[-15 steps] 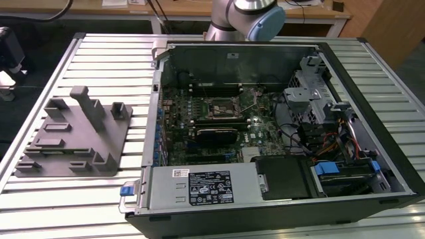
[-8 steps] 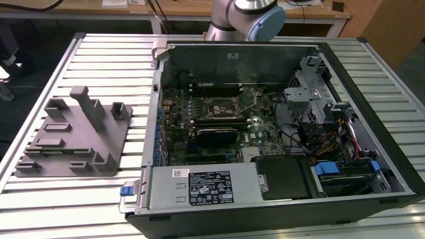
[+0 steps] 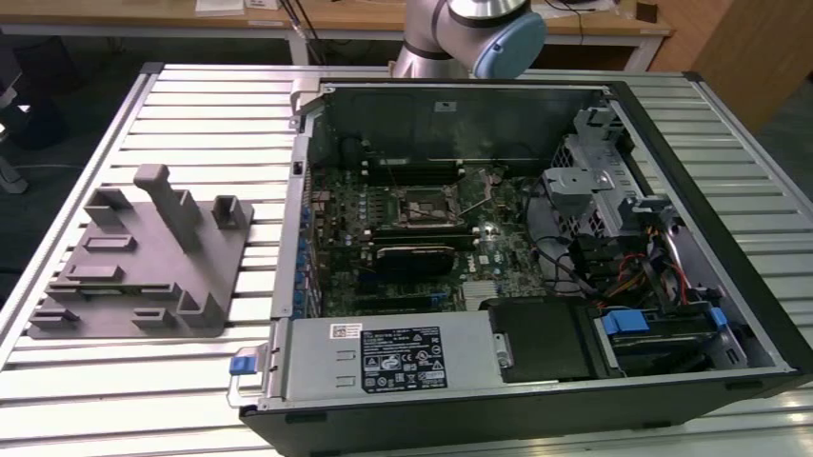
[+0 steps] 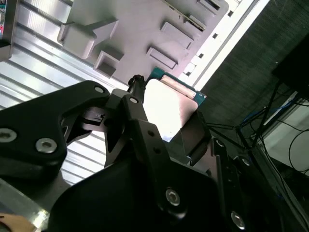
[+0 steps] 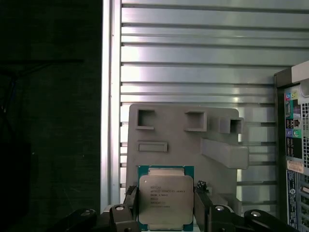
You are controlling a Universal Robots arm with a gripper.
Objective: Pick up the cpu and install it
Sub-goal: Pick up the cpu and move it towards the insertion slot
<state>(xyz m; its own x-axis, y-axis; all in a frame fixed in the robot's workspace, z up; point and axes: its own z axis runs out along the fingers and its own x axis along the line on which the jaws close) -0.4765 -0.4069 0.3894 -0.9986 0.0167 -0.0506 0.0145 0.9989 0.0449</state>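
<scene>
1. The jaws are clamping the cpu (image 5: 165,200) by two opposite edges. Its silver-grey metal top is facing the camera in the first wrist view, and its green rim is showing past the jaws.
2. In the second wrist view the cpu (image 4: 169,108) is sitting squarely between the jaws, level with their tips. It is not touching anything else.
3. The grey fixture tray (image 5: 183,145) is lying on the slatted tabletop (image 5: 193,63) beyond the jaws and apart from the chip. I judge that the pick-up is done and the carry is now in hand.
4. The open computer case (image 3: 508,238) is lying off to one side of the jaws, with the tray (image 3: 140,257) beside it in the exterior view.
5. The socket (image 3: 424,208) on the board is looking unoccupied, so the install is not yet done.
6. Seating the chip is going to call for three things, as I judge it:
   - bringing the jaws square over the socket
   - matching the chip's orientation to the socket
   - lowering it flat, without tilt or sideways drag, since the contacts will likely not tolerate a skewed entry
</scene>
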